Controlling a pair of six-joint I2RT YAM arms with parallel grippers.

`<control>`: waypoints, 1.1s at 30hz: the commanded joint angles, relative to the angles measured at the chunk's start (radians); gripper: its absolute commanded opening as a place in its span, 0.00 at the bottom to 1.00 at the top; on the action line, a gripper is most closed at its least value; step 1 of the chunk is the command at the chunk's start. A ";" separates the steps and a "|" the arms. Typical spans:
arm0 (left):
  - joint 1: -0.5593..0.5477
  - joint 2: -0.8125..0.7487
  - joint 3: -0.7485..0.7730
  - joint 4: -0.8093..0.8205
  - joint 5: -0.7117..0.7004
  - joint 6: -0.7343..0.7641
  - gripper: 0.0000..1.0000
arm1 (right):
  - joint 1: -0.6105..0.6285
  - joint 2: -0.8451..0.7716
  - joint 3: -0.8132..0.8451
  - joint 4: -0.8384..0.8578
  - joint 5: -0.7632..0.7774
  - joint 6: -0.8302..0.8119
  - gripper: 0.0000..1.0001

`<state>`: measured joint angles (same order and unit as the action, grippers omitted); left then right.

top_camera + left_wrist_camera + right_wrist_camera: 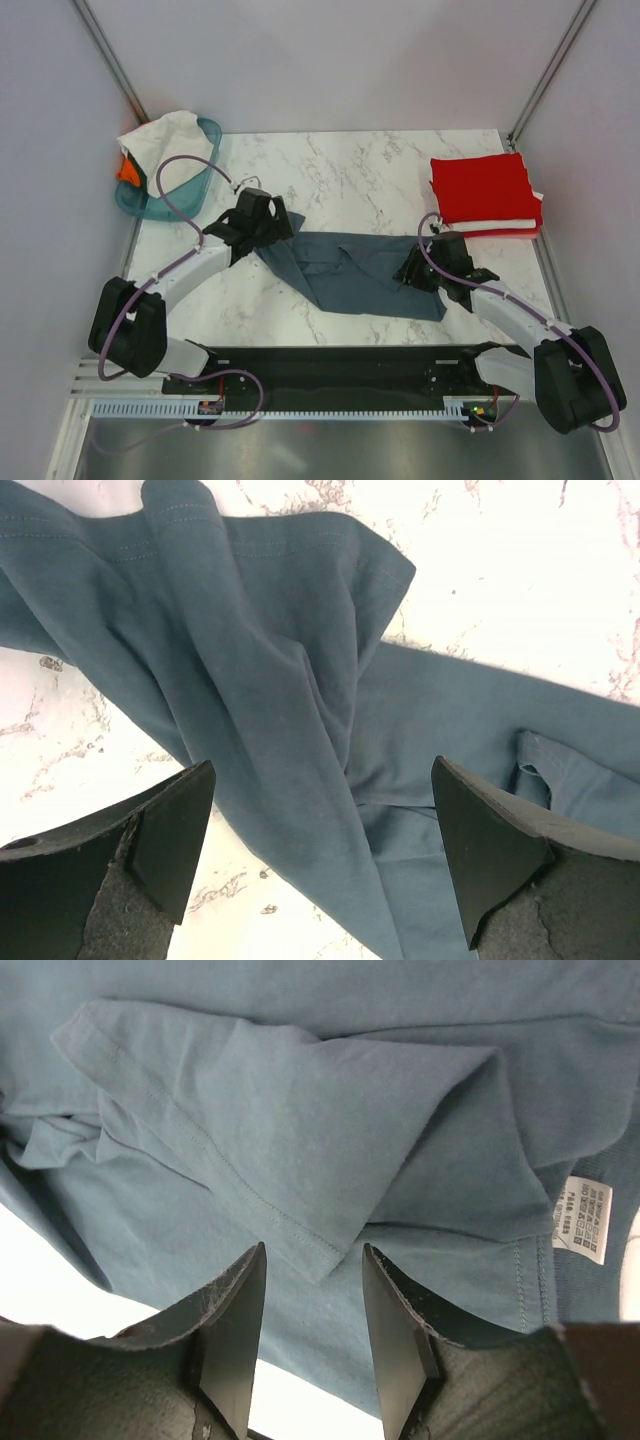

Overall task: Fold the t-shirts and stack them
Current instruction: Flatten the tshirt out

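A slate blue-grey t-shirt (pixel 350 270) lies rumpled and partly spread on the middle of the marble table. My left gripper (pixel 280 232) hovers over its left end, jaws wide open and empty; the wrist view shows twisted folds of the shirt (pixel 280 680) below the left gripper (pixel 322 780). My right gripper (pixel 415 268) is over the shirt's right end, jaws apart with nothing between them. In the right wrist view a hemmed sleeve corner of the shirt (pixel 300 1110) lies just ahead of the right gripper (pixel 314 1260), beside a white care label (pixel 582 1218).
A folded red t-shirt (pixel 482 186) sits on a folded white one (pixel 515 229) at the back right. A teal basket (pixel 205 170) at the back left holds a white t-shirt (pixel 165 135) and an orange one (pixel 126 171). Walls close both sides.
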<state>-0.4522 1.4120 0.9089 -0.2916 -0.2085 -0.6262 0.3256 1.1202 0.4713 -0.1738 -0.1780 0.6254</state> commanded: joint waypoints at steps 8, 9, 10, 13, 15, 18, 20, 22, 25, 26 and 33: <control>-0.003 -0.070 -0.015 0.020 -0.008 0.056 0.96 | 0.007 0.047 -0.029 0.103 0.022 0.097 0.51; -0.003 -0.073 -0.016 0.019 -0.011 0.054 0.96 | 0.009 0.052 -0.034 0.118 0.021 0.100 0.52; -0.003 -0.074 -0.015 0.019 -0.012 0.057 0.96 | 0.009 0.059 -0.034 0.123 0.020 0.102 0.52; -0.003 -0.077 -0.015 0.017 -0.014 0.059 0.96 | 0.012 0.079 -0.034 0.137 0.014 0.114 0.52; -0.003 -0.077 -0.012 0.017 -0.019 0.059 0.96 | 0.013 0.087 -0.037 0.148 0.005 0.126 0.51; -0.003 -0.079 -0.011 0.017 -0.020 0.059 0.96 | 0.015 0.087 -0.043 0.166 -0.011 0.145 0.50; -0.003 -0.082 -0.015 0.019 -0.020 0.060 0.96 | 0.016 0.089 -0.043 0.195 -0.015 0.152 0.49; -0.003 -0.087 -0.013 0.017 -0.020 0.062 0.96 | 0.016 0.089 -0.042 0.207 -0.017 0.161 0.48; -0.003 -0.085 -0.015 0.016 -0.025 0.066 0.96 | 0.018 0.093 -0.034 0.221 -0.015 0.169 0.46; -0.003 -0.087 -0.013 0.014 -0.026 0.068 0.96 | 0.018 0.095 -0.033 0.226 -0.014 0.169 0.45; -0.003 -0.090 -0.018 0.011 -0.026 0.077 0.96 | 0.018 0.154 0.003 0.200 -0.002 0.160 0.39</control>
<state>-0.4522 1.3590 0.8951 -0.2905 -0.2089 -0.5957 0.3386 1.2533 0.4328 0.0147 -0.1841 0.7822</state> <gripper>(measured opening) 0.963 0.392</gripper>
